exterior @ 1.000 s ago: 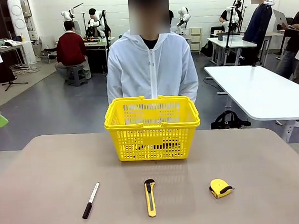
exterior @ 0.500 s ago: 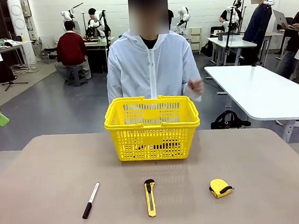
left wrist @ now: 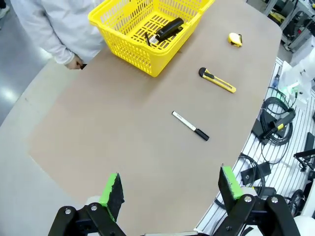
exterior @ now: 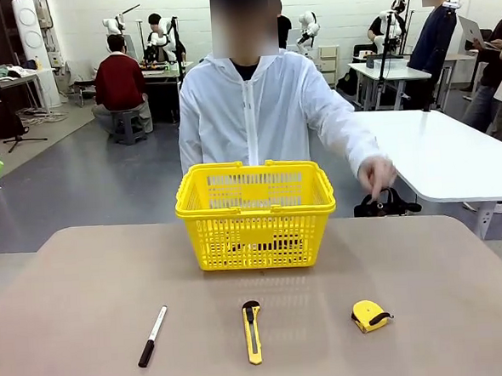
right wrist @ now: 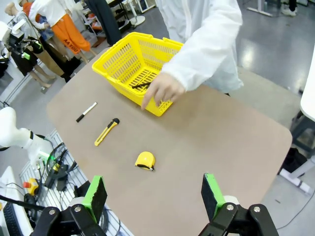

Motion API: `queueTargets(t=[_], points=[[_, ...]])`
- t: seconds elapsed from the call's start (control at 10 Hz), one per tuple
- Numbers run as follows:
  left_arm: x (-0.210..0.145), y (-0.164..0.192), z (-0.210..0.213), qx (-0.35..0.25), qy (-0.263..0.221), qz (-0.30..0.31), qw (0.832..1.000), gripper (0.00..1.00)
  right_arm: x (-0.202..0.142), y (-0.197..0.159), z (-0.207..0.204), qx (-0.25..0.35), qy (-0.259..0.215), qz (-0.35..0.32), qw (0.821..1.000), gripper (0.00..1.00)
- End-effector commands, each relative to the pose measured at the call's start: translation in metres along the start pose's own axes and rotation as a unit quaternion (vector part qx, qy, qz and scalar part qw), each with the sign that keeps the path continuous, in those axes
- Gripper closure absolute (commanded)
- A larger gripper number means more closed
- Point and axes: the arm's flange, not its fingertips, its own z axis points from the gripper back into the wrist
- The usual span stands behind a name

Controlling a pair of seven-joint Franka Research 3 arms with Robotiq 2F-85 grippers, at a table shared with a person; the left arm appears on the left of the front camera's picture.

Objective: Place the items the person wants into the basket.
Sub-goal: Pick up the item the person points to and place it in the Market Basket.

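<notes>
Currently | left gripper [left wrist: 170,177] and right gripper [right wrist: 154,183] gaped wide, holding nothing | tape measure [exterior: 371,315] lay near-right, basket [exterior: 255,206] far-centre | risk: person's hand [exterior: 375,173] hung between them; a rushed reach could strike it.

Marker [exterior: 153,336], white barrel, black cap: flat on table [exterior: 78,284], near edge.
Utility knife [exterior: 252,331], yellow: beside marker, apart.
Black bag [exterior: 387,203]: on floor by white side table [exterior: 436,153].

Basket [exterior: 257,239] glossy moulded plastic lattice, table top [exterior: 86,283] smooth matt beige, tape measure [exterior: 371,314] and utility knife [exterior: 252,333] smooth hard plastic, marker [exterior: 153,335] plastic barrel, jacket [exterior: 272,110] matt white cloth.
</notes>
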Motion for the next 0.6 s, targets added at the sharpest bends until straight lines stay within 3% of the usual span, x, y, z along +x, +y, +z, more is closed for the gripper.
queueTargets(t=[0.0,0.4,0.5], points=[[0.0,-0.004,0.002,0.003,0.001,-0.001,1.0,0.0,0.0,0.001,-0.001,0.003,-0.003,0.002,1.0,0.0],[0.0,-0.004,0.002,0.003,0.001,-0.001,1.0,0.0,0.001,0.012,0.007,-0.008,0.011,-0.012,1.0,0.0],[0.0,-0.004,0.002,0.003,0.001,-0.001,1.0,0.0,0.015,0.025,-0.005,-0.031,0.058,-0.037,0.997,0.0]])
